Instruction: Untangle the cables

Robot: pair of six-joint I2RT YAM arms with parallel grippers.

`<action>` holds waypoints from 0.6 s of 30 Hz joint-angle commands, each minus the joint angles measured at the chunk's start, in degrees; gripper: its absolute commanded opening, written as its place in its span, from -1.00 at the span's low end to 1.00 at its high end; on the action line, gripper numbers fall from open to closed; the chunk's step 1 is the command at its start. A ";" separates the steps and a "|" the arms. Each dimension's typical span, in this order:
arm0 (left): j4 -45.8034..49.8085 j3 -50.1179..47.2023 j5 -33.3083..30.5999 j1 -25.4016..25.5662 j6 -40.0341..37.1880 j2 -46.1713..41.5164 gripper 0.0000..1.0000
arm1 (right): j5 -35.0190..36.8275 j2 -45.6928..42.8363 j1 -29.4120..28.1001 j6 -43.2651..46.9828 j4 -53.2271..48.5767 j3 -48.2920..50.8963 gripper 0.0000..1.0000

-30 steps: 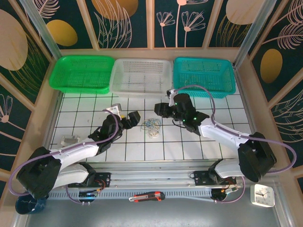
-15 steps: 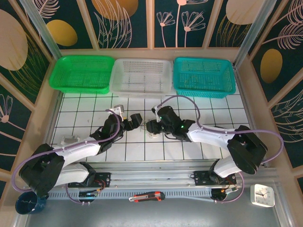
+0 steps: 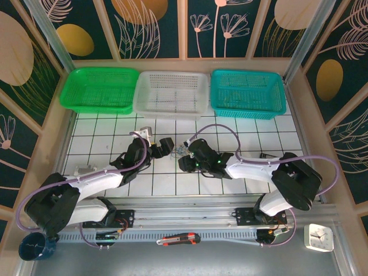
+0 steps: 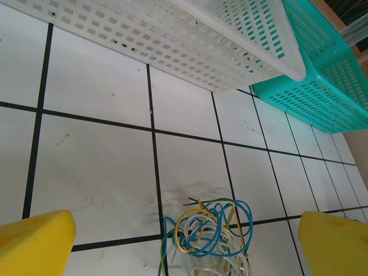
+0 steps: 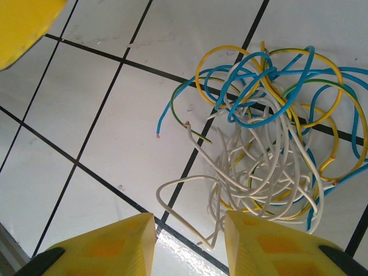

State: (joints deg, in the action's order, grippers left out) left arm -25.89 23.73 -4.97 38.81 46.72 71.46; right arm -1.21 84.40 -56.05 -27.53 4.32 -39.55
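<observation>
Untangling not begun: the cables (image 5: 264,132) lie in 1 knot (blue, yellow, white) on the surface (image 5: 86,98); left hand (image 4: 184,236) gapes empty, right hand (image 5: 190,236) part-open, gripping nothing.

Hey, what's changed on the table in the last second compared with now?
The right gripper swung in from the right and now hovers, jaws apart, at the cables. The left gripper, wide open, barely shifted. Nothing was grasped or released; cables and baskets stayed put.
</observation>
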 commanded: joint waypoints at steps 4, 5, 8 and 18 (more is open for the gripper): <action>-0.39 1.63 0.56 0.30 -0.62 0.17 0.98 | 4.10 1.90 -0.29 0.26 1.66 0.09 -0.26; -0.45 1.65 0.54 0.25 -0.57 0.25 0.98 | 4.37 2.23 -0.13 0.41 1.73 -0.25 -0.26; -0.58 1.62 0.78 0.28 -0.40 0.39 0.98 | 4.88 3.18 0.22 0.98 2.00 -0.91 -0.26; -0.79 1.43 1.01 0.27 -0.26 0.13 0.98 | 2.44 3.34 0.61 1.88 1.89 -2.99 -0.86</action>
State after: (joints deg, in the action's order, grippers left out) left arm -25.89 24.01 -4.73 38.81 46.74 71.55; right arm 1.23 88.40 -55.81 -26.15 5.52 -40.93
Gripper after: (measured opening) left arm 0.989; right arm 0.099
